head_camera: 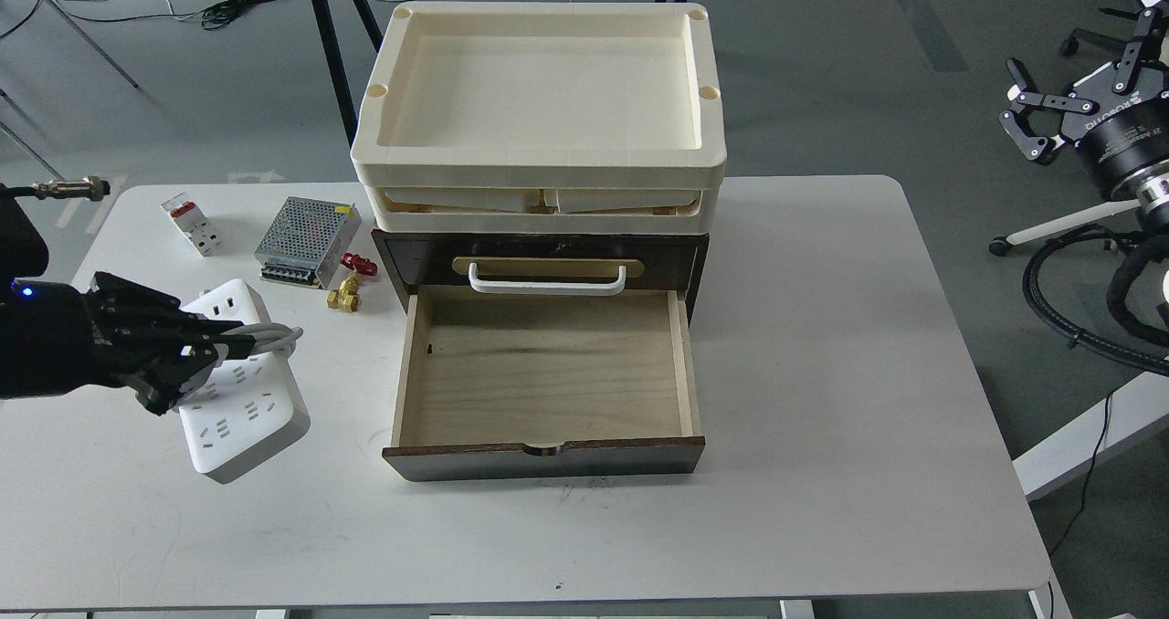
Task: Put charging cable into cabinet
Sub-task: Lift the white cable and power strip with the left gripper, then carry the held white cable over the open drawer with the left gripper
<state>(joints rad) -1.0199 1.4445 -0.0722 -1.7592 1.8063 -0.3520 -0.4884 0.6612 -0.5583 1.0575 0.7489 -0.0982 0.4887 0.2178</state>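
Note:
The charging cable [245, 411] is a white power strip with a thick grey cord coiled round its middle, at the table's left. My left gripper [215, 349] comes in from the left and is shut on the coiled cord at the strip's middle; the strip looks slightly tilted under it. The cabinet [680, 256] is a dark brown box at the table's centre. Its lower plywood drawer [546, 372] is pulled out toward me and is empty. The closed upper drawer has a white bar handle [546, 283]. My right gripper [1039, 122] is open, off the table at the far right.
Cream plastic trays [539, 158] are stacked on the cabinet. A silver perforated power-supply box [306, 240], a white-and-red breaker [192, 226] and a brass valve with a red knob [347, 292] lie left of the cabinet. A metal connector [71, 188] sticks in at the left edge.

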